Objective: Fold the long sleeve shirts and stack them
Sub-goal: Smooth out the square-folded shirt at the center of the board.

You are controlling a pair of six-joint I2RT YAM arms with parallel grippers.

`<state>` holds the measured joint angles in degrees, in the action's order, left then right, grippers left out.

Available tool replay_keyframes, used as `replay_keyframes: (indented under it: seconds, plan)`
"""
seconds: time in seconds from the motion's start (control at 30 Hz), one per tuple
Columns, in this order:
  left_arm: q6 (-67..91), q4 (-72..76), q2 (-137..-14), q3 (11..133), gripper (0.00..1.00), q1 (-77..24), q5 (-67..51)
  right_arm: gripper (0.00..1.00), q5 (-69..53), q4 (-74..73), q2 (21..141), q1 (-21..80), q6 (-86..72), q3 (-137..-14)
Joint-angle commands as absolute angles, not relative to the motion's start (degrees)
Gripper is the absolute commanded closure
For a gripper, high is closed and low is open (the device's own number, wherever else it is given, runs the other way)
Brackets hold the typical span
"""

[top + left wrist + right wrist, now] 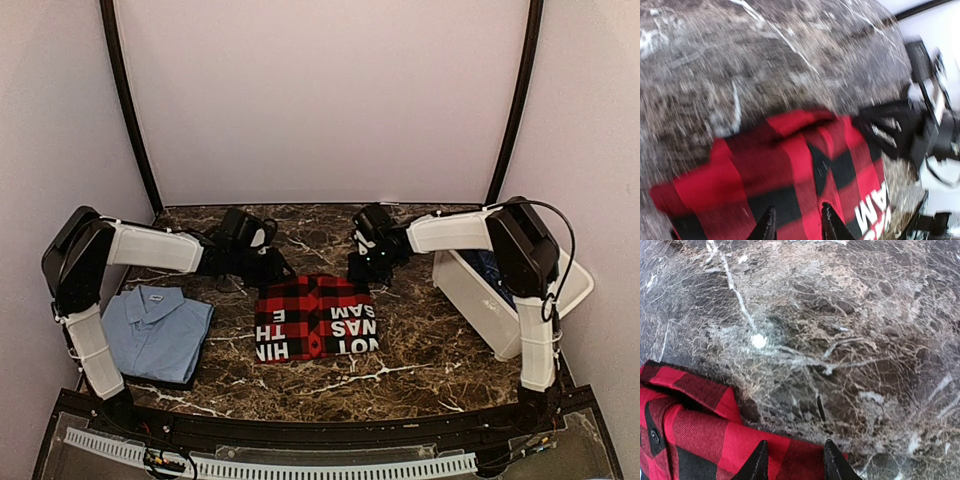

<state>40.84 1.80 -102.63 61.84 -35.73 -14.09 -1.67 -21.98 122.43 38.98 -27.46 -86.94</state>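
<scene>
The red-and-black checked flannel point(315, 315) lies folded into a rectangle in the middle of the marble table, white letters along its near edge. It fills the lower half of the left wrist view point(775, 175) and the lower left of the right wrist view point(700, 440). My left gripper point(268, 268) is open just above its far left corner, its fingertips point(769, 220) apart over the cloth. My right gripper point(368, 268) is partly shut on its far right edge. The light blue collared shirt point(155, 330) lies folded at the near left. Dark blue cloth point(492, 268) shows inside the bin.
A white plastic bin point(480, 300) stands tilted at the right under the right arm. The marble tabletop point(420, 350) is bounded by pale curtain walls at the back and sides. A black frame runs along the table's near edge point(320, 425).
</scene>
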Motion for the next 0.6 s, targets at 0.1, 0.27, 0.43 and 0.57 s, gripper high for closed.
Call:
replay_keyframes:
  seconds: [0.1,0.27,0.43,0.57]
  plan:
    - [39.4,2.0,-113.3,67.4,0.72,-31.8,-14.8,0.64,3.0,-26.1,113.9,42.7,-25.4,-85.8]
    - [39.3,2.2,-115.6,68.5,0.73,-30.3,-16.1,0.64,5.1,-26.7,108.2,48.1,-26.0,-81.0]
    - [38.7,1.1,-116.5,69.9,0.73,-29.6,-16.6,0.64,5.9,-25.5,104.4,53.5,-29.3,-73.3]
    - [38.1,0.5,-116.9,70.8,0.73,-29.5,-17.0,0.64,6.2,-23.4,101.6,57.6,-33.9,-66.4]
